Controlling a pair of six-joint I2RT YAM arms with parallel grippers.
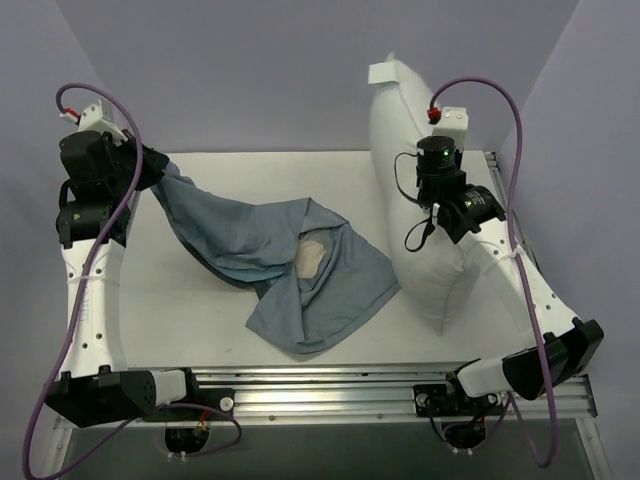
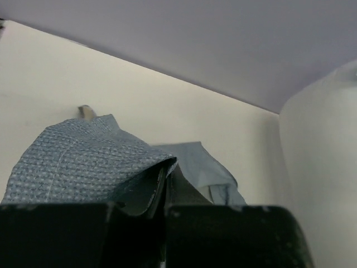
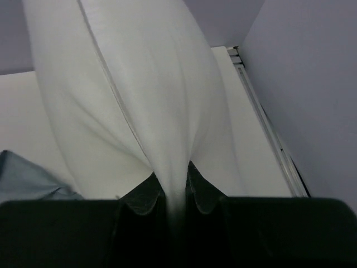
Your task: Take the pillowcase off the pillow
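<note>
**Holding the pillow and the pillowcase apart, one in each arm**

Looking down on the white counter, I see the two task things separated. The pillow is the biggest thing on it: plain white, standing on end at the right side, its lower corner down on the counter and its top corner high against the grey back wall. The pillowcase is off it. It hangs as a slate-blue sheet from the far-left corner and spreads into a loose heap at mid-counter. Its right edge lies just beside the pillow's lower end, and I cannot tell whether they touch.

My left arm rises from its base and bends inward at the far-left corner. Its wrist camera shows the left jaws clamped narrow on a fold of blue weave.

My right arm leans up and inward to the pillow's right flank. Its wrist view shows the right jaws pinching a ridge of white fabric between them.

A purple cable loops over the right arm, and another runs along the left. An aluminium rail crosses the near edge between the bases.

A pale cream patch shows on the heap. A green light glows on the right wrist.
</note>
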